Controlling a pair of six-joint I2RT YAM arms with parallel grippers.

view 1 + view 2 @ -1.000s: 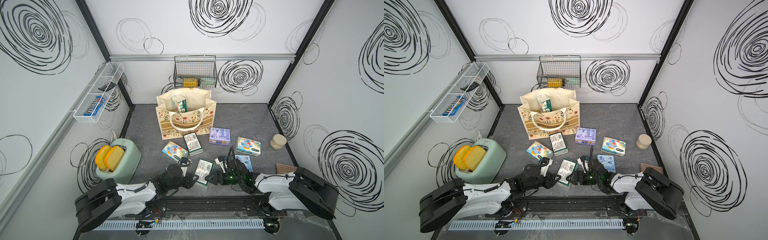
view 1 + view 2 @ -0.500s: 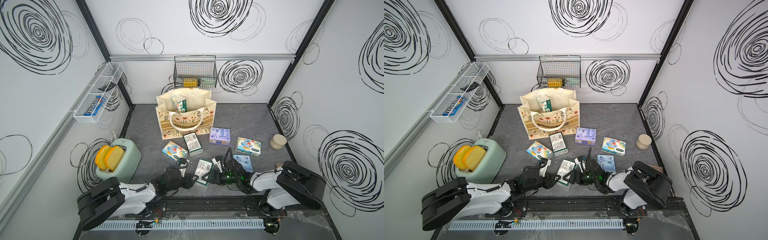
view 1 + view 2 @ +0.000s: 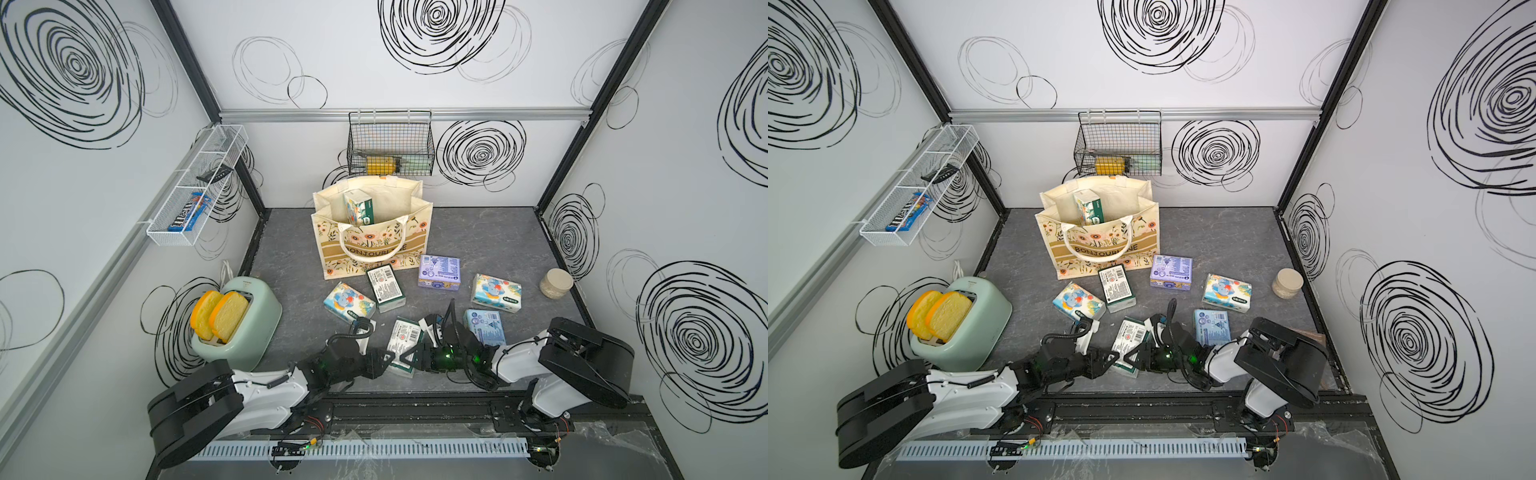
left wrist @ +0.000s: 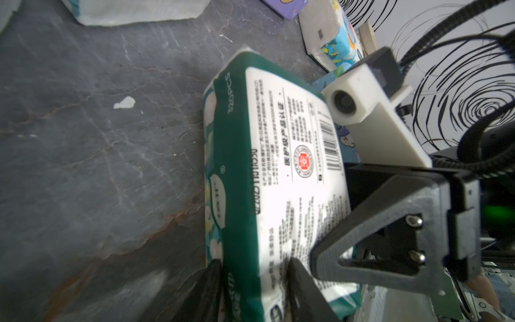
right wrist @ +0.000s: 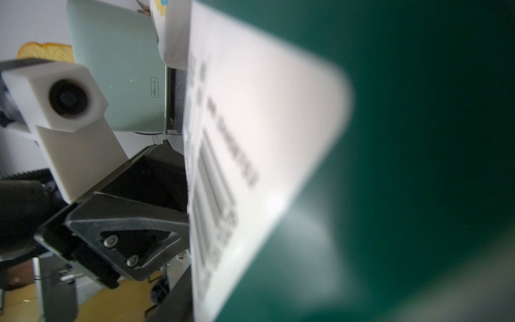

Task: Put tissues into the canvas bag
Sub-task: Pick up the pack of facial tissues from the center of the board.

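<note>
Left wrist view: left gripper (image 4: 255, 278) clamps one end of the dark green tissue pack (image 4: 278, 172). Right gripper (image 4: 317, 259) touches its label face; grip unclear. At 12 o'clock: elephant pack (image 3: 348, 302), second green pack (image 3: 385, 284), then the canvas bag (image 3: 374, 245).

— We found both top views bright and evenly lit. The white walls (image 3: 415, 83) threw the light back, and only soft shadows lay on the floor (image 3: 291, 257).
— We did, and the black frame bars (image 3: 603, 91) splayed outward toward the edges, as a wide lens bends them.
— In the left wrist view the dark green pack (image 4: 278, 167) was crisp beyond the fingers (image 4: 206, 295) of the left gripper (image 4: 255, 278), yet the fingers themselves were blurred.
— In the right wrist view we got it as a blur with a pale sheen; the toaster (image 5: 117, 69) behind was sharper.
</note>
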